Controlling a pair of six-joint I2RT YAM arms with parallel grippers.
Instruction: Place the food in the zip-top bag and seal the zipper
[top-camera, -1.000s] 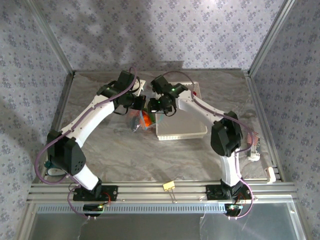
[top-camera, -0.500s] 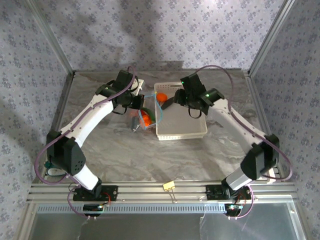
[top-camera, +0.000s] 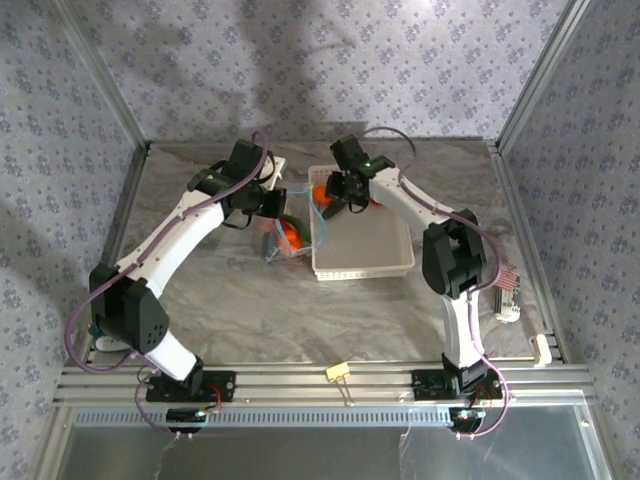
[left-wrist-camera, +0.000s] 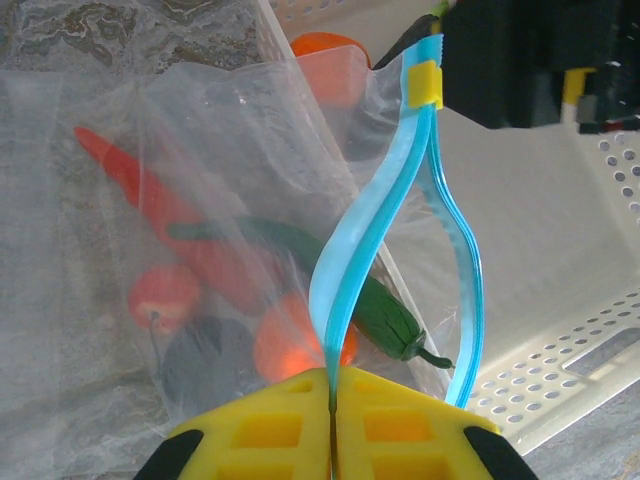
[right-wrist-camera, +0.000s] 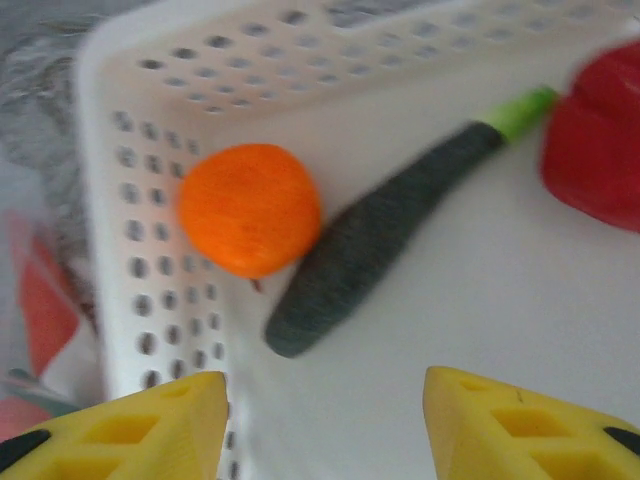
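Note:
The clear zip-top bag (left-wrist-camera: 120, 150) lies left of the basket with its mouth open. My left gripper (left-wrist-camera: 331, 385) is shut on one side of the light blue zipper (left-wrist-camera: 345, 250); the other strip (left-wrist-camera: 468, 300) bows away. Inside the bag lie a long red-orange piece (left-wrist-camera: 140, 195), a green cucumber (left-wrist-camera: 350, 285), an orange round fruit, a small red round fruit and a dark piece (left-wrist-camera: 205, 360). My right gripper (right-wrist-camera: 325, 420) hangs open over the basket's far-left corner, above an orange fruit (right-wrist-camera: 250, 208), a dark grey piece with a green tip (right-wrist-camera: 385, 240) and a red piece (right-wrist-camera: 595, 150).
The white perforated basket (top-camera: 365, 262) stands at the table's middle, right of the bag (top-camera: 285, 238). My left gripper (top-camera: 272, 208) and right gripper (top-camera: 335, 195) work close together at its left rim. A yellow clip (top-camera: 337, 372) lies at the near edge.
My right gripper has left the bag's mouth and swung over into the basket's far-left corner, its arm changing pose. The left gripper has kept its hold on the zipper strip.

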